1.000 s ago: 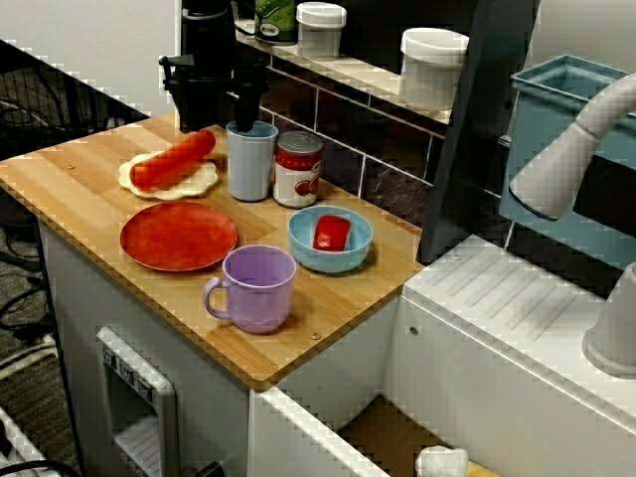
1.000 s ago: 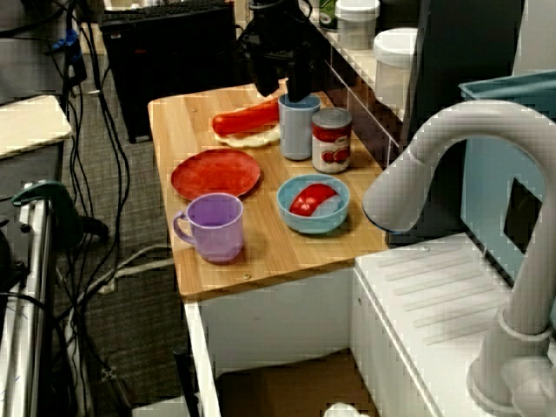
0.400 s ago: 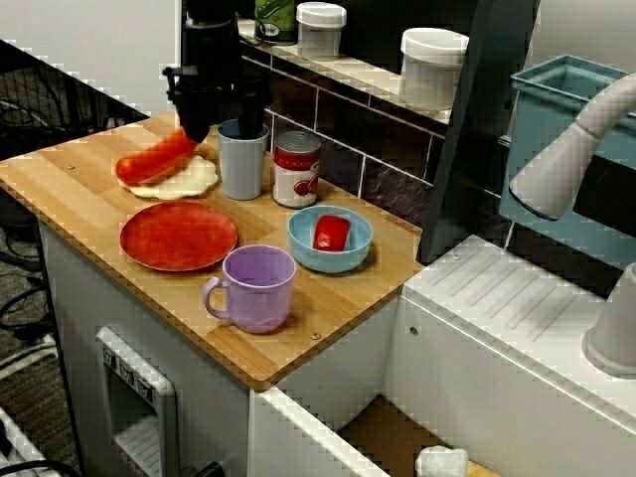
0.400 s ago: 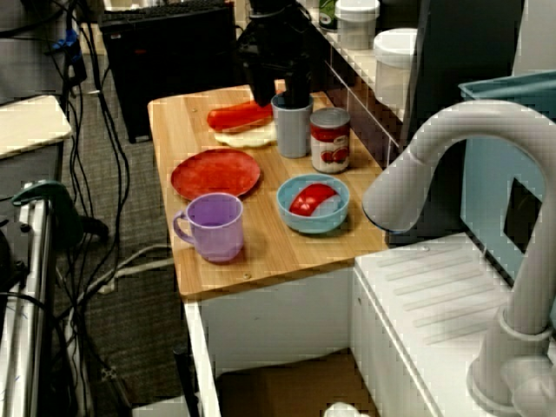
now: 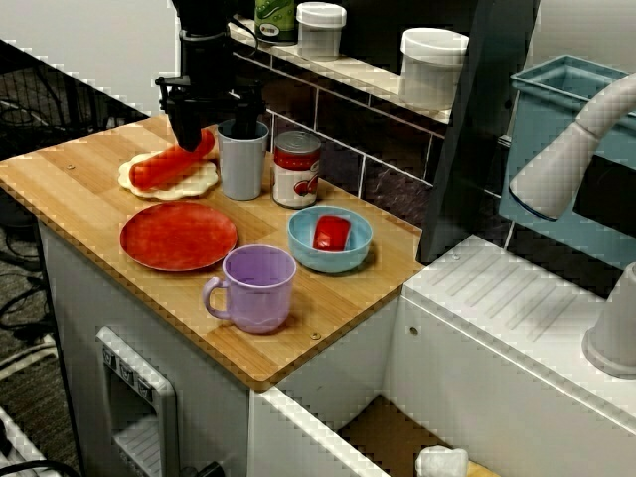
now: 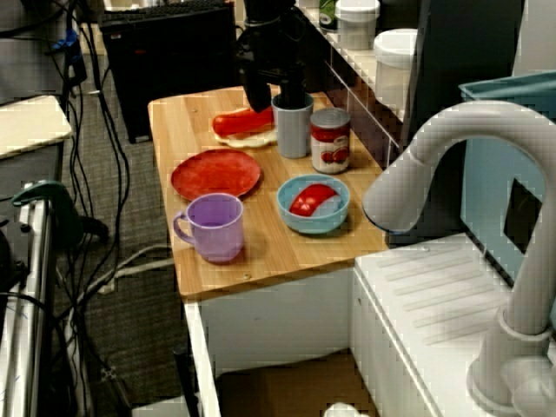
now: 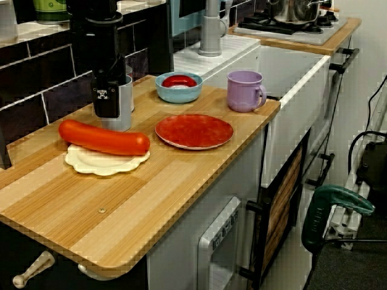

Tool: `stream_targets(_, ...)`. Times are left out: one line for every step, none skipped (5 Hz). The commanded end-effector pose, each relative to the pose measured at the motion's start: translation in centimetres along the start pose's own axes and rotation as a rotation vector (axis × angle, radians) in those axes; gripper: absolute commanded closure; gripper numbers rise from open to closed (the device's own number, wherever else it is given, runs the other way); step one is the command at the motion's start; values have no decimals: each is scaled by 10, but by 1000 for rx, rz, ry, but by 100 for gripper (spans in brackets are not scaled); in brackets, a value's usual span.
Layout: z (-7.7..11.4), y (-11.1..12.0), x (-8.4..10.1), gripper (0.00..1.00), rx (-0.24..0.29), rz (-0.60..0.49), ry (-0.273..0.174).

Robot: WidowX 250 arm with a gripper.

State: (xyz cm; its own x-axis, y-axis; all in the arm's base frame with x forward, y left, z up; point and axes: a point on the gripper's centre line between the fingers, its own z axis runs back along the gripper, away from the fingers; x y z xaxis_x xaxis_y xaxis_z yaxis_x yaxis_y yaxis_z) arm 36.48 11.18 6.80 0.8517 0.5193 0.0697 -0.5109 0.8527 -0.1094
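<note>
Jaws hide part of the grey cup (image 7: 126, 99).

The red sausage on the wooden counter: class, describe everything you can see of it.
The sausage is long, smooth and glossy, orange-red with rounded ends, and looks like plastic. It lies flat and whole on a cream disc with a wavy edge. Both rest towards the back of the wooden counter, beside a grey cup. The black gripper stands over the end nearest the cup. Whether a finger touches the sausage cannot be told.
</note>
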Motion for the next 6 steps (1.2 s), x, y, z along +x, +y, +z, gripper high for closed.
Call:
stream_targets(22, 1, 5, 100, -16, -30, -63)
stream_targets(23, 2, 5, 100, -18, -35, -59)
stream_targets(28, 4, 0, 100, -33, -56, -62)
stream_targets(40, 5, -6, 100, -72, -140, -98)
stream_targets(56, 4, -13, 100, -98, -226, -130)
stream_targets(71, 4, -22, 100, -120, -281, -138)
